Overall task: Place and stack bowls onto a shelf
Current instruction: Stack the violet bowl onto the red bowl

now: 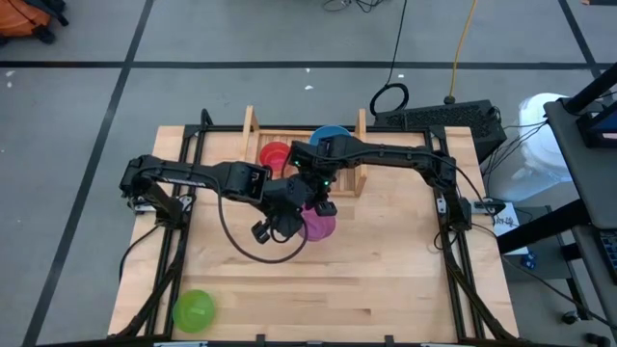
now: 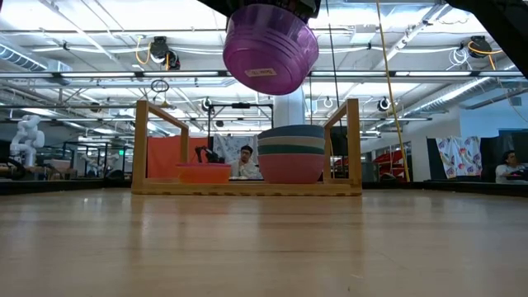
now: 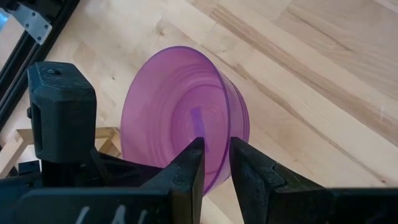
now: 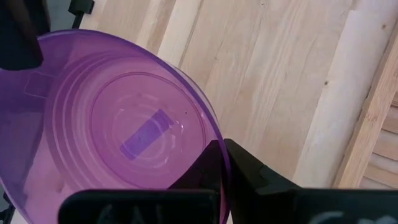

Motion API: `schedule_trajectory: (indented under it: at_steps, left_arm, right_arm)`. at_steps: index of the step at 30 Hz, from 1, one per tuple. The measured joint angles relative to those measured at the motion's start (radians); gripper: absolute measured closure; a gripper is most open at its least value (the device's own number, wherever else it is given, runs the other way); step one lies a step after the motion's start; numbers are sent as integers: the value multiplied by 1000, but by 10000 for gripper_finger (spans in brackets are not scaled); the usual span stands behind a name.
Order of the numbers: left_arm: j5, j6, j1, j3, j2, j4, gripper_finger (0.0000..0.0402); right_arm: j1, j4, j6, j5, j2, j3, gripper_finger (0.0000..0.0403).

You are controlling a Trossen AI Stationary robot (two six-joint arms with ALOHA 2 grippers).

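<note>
A: Left to right, go. Table (image 1: 386, 280) first?

B: Round green plastic bowl (image 1: 193, 310), near-left corner, alone, nothing in it.

A: The rack?

B: Light-wood slatted shelf (image 2: 247, 188) at the far edge. Left part: one shallow red-orange bowl (image 2: 203, 172). Right part: a stack, pink bowl (image 2: 292, 168) at the bottom, teal bowl (image 2: 293, 148) above it, blue bowl (image 1: 329, 134) on top.

A: Purple one?

B: Translucent purple plastic bowl (image 2: 271, 48) is in the air before the shelf, tilted, empty, label on its base.

A: Claws?

B: Left claw (image 3: 216, 163) is part open around its rim. Right claw (image 4: 222, 163) is pressed tight on the rim, wall between the fingers.
</note>
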Motion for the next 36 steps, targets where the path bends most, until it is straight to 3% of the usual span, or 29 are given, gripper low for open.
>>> schedule_trajectory:
  at_steps: [16,21,36]
  left_arm:
    - [27,-2,1,1,-8,-34,321]
    - [90,19,3,0,-17,-70,321]
    - [2,-20,26,-1,-15,-1,321]
  right_arm:
    - [-10,-12,-8,0,0,0,403]
    - [-10,-19,-26,-14,0,0,403]
    - [-22,1,12,-1,-2,0,403]
